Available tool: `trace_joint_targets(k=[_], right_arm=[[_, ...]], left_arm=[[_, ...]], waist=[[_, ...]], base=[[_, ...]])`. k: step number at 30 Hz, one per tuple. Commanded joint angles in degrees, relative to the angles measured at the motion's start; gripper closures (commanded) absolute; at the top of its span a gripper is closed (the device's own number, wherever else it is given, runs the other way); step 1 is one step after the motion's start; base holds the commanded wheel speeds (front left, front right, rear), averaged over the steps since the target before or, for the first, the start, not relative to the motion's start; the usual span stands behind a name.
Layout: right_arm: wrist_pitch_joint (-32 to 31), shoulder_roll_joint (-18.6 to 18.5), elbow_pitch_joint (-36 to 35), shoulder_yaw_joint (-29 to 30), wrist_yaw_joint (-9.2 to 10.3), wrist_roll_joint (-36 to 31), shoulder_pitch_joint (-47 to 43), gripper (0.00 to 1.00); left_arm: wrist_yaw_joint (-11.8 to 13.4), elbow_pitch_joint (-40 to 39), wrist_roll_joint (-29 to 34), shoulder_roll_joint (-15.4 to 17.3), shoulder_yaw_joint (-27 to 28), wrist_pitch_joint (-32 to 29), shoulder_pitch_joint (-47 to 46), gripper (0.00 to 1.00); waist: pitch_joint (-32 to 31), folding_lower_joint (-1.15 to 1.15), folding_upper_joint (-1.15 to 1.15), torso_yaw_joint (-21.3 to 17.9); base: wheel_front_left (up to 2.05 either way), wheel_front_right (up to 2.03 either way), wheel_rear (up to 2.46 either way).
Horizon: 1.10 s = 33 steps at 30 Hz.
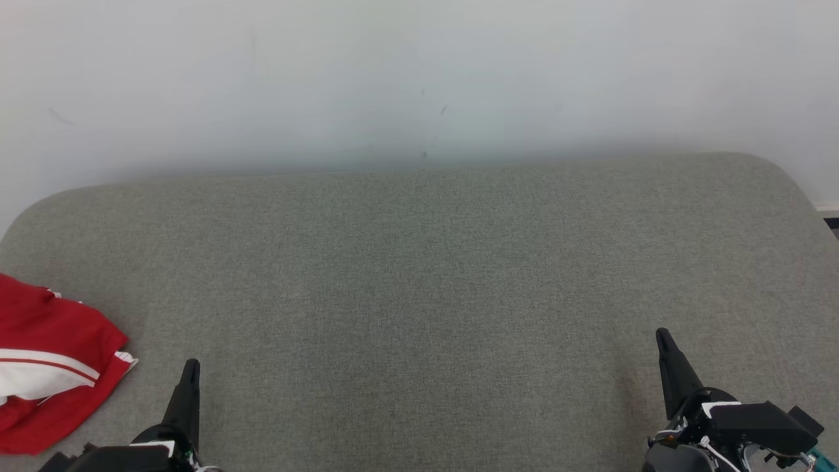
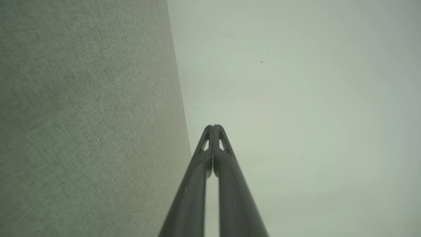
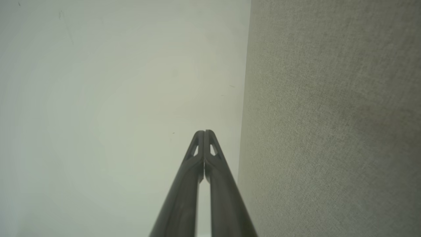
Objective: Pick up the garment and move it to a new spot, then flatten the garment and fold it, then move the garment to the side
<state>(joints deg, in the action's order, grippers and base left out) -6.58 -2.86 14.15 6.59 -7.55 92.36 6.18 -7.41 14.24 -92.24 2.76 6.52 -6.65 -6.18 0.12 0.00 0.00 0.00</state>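
At the bottom of the head view, the left gripper (image 1: 191, 370) sits lower left and the right gripper (image 1: 664, 344) lower right, both pointing up the frame. Each has its jaws pressed together and holds nothing; the wrist views confirm tip-to-tip contact. The red garment with a white stripe (image 1: 52, 367) lies bunched at the left edge of the frame, near the left gripper but apart from it and partly cut off by the frame. It rests on the grey fabric-covered surface (image 1: 419, 275), which runs up to the pale wall (image 1: 419, 78) across the top. Hazards: an approach with the jaws pressed together would push the cloth instead of gripping it. A push toward the left may slide the garment off the surface, whose edge there lies out of frame. A pinch on one layer of the bunch would likely lift it unevenly and hinder flattening.
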Motion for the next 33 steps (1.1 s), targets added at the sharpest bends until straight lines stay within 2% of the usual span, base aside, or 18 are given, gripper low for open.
trace_joint_targets(k=[1,33], right_arm=[[-0.16,-0.03,-0.11,0.01,0.12,0.08,0.41,1.0],[-0.15,-0.03,-0.11,0.01,0.12,0.08,0.41,1.0]], left_arm=[[-0.17,-0.23,-0.3,0.21,0.16,-0.01,-0.45,1.0],[-0.17,-0.22,-0.3,0.21,0.17,0.0,-0.45,1.0]], waist=[[0.0,0.0,0.0,0.0],[0.0,0.0,0.0,0.0]], base=[[0.0,0.0,0.0],[0.0,0.0,0.0]])
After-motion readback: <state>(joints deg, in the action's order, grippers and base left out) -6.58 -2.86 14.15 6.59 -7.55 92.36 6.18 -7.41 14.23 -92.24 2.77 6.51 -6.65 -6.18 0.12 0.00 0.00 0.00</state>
